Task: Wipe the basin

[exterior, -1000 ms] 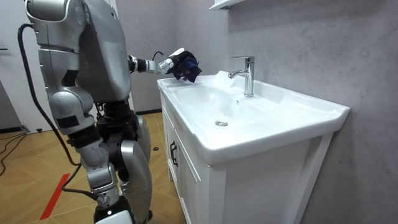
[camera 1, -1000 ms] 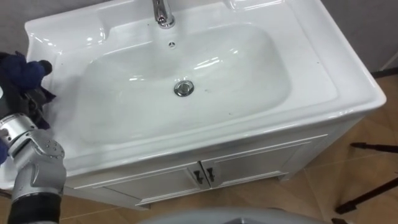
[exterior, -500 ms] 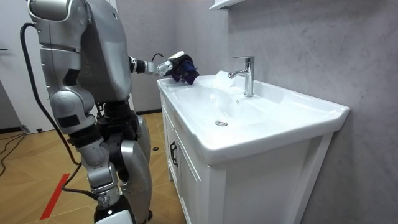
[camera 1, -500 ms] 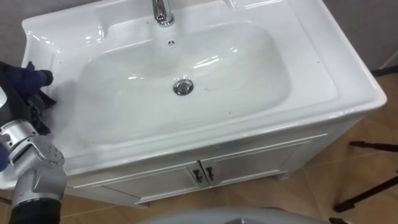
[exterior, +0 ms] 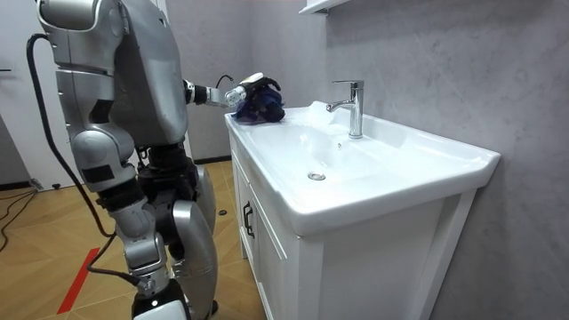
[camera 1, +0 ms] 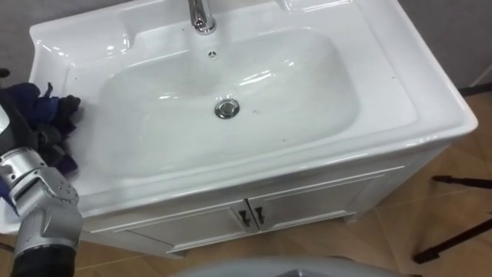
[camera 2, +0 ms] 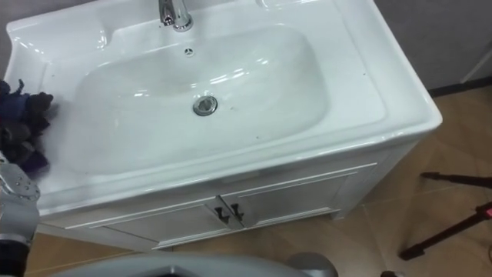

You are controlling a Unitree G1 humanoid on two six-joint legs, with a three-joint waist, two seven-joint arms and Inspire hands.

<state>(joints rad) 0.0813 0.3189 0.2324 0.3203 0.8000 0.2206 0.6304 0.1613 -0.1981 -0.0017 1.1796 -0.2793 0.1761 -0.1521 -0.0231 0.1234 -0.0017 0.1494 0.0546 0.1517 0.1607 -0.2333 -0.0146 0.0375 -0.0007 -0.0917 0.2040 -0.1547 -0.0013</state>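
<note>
Cloth [camera 1: 42, 111] bunched in left robot hand [exterior: 237, 92], on basin [camera 1: 384, 85] rim.

left hand [exterior: 236, 94]: mostly buried in cloth [camera 1: 42, 115], eye views' left edge
faucet [camera 1: 200, 14]: top cut off, upper edge

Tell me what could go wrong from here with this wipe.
1. The cloth sits bunched in the left hand at the left rim of the basin, close to the outer edge; it may slip off.
2. Bunched so, it may wipe only a narrow strip.
3. A sweep toward the back could knock the hand against the faucet.
</note>
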